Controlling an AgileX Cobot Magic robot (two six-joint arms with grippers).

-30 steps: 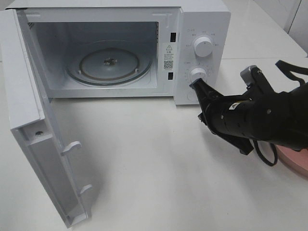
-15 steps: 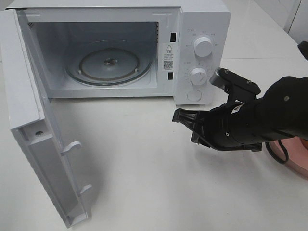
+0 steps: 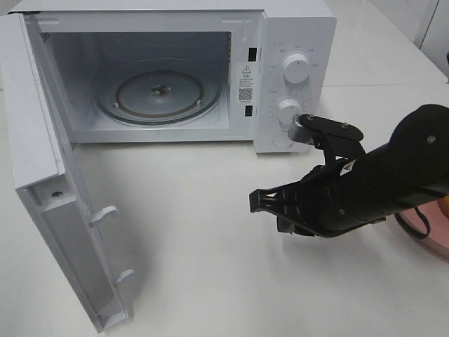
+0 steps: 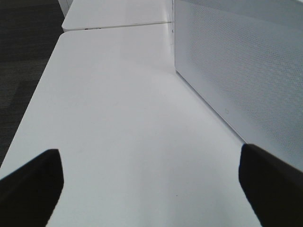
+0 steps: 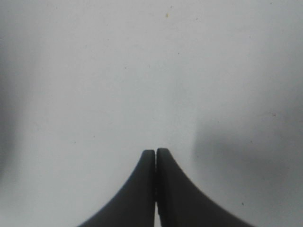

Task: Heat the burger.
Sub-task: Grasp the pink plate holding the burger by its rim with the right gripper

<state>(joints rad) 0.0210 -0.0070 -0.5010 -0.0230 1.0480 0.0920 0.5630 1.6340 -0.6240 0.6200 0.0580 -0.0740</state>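
1. The microwave (image 3: 295, 42) is standing on the tabletop (image 3: 210, 267) with its door (image 3: 42, 175) hanging wide open, showing the glass turntable (image 3: 160, 95).
2. The right gripper (image 3: 258, 200) is hovering over the tabletop in front of the microwave, its fingers (image 5: 142, 189) pressing together on nothing.
3. The left gripper (image 4: 151, 184) is gaping wide beside the microwave's perforated wall (only its wrist view shows it).
4. Only an edge of the burger is showing, on a pink plate (image 3: 435, 242) peeking out behind the right arm.

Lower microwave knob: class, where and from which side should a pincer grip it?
Grip the lower knob across its round rim, probably coming head-on at the front of the microwave: it stands out there as a short cylinder. The right pincer, shut now, would need opening.
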